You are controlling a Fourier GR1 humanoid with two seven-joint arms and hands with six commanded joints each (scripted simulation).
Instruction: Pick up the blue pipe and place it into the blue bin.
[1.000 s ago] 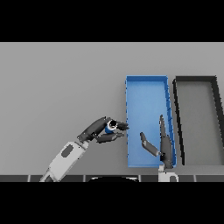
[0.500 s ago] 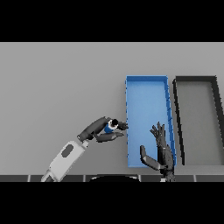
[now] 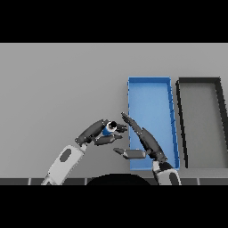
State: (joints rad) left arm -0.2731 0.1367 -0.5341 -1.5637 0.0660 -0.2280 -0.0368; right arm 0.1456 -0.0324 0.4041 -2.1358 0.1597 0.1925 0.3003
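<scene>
The right hand (image 3: 141, 138) has swung left from over the blue bin (image 3: 151, 84), fingers spread, close to the left hand (image 3: 99, 132), which pinches the blue pipe (image 3: 108, 129). A dark bin (image 3: 198, 81) sits just right of the blue one.

On the grey table (image 3: 53, 89) there are two bins: one blue bin (image 3: 149, 81) and one dark grey bin (image 3: 198, 80) beside it. One blue pipe (image 3: 107, 130) shows, though it is partly hidden by fingers. Two hands are in view, the left hand (image 3: 99, 132) and the right hand (image 3: 141, 141).
</scene>
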